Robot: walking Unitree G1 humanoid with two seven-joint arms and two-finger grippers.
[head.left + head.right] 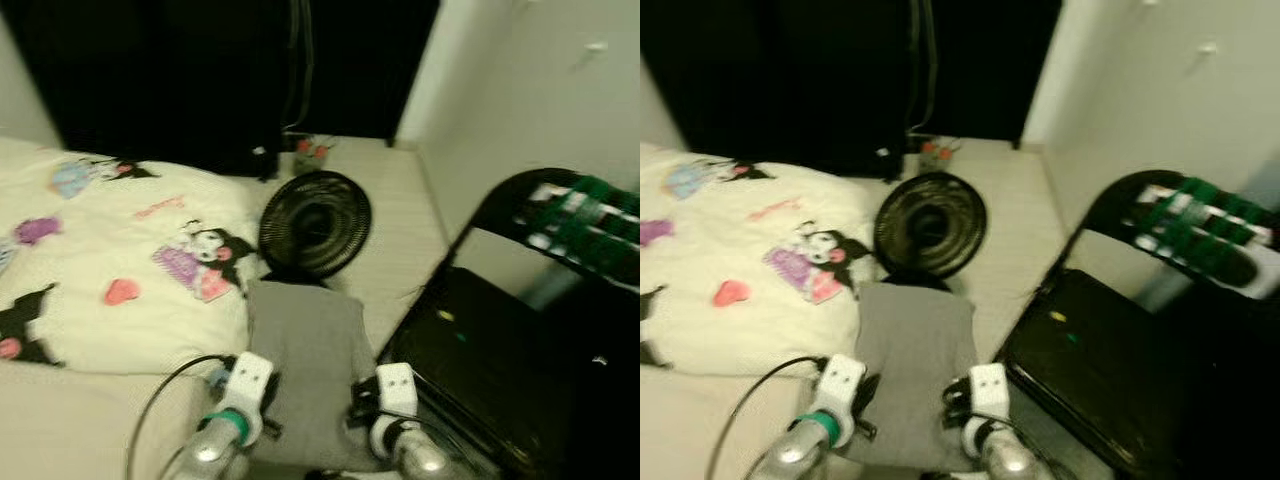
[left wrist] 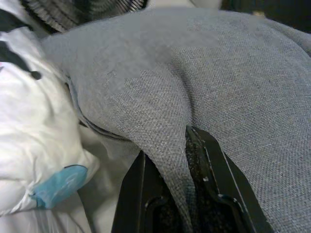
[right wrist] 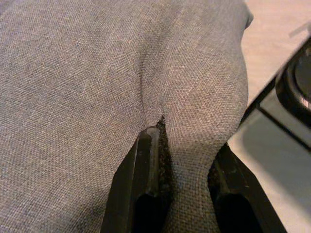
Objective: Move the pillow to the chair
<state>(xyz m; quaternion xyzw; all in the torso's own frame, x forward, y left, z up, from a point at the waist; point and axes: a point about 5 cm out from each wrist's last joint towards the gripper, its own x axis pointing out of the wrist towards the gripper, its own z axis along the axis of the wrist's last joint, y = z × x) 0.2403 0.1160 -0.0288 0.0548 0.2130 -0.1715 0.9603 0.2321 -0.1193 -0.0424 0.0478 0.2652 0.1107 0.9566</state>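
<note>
A grey fabric pillow (image 1: 305,360) is held up in front of me, between the bed and the chair. My left gripper (image 2: 167,160) is shut on a pinched fold along the pillow's left edge, and my right gripper (image 3: 187,145) is shut on a fold at its right edge. Both wrists, the left (image 1: 245,385) and the right (image 1: 393,392), show at the pillow's lower corners. The black folding chair (image 1: 500,350) stands just to the right, its seat bare and glossy.
A bed with a white cartoon-print duvet (image 1: 110,260) lies to the left. A black round fan (image 1: 314,222) stands on the floor beyond the pillow. A dark curtain (image 1: 200,70) and small items fill the far wall. Green cord is wound around the chair back.
</note>
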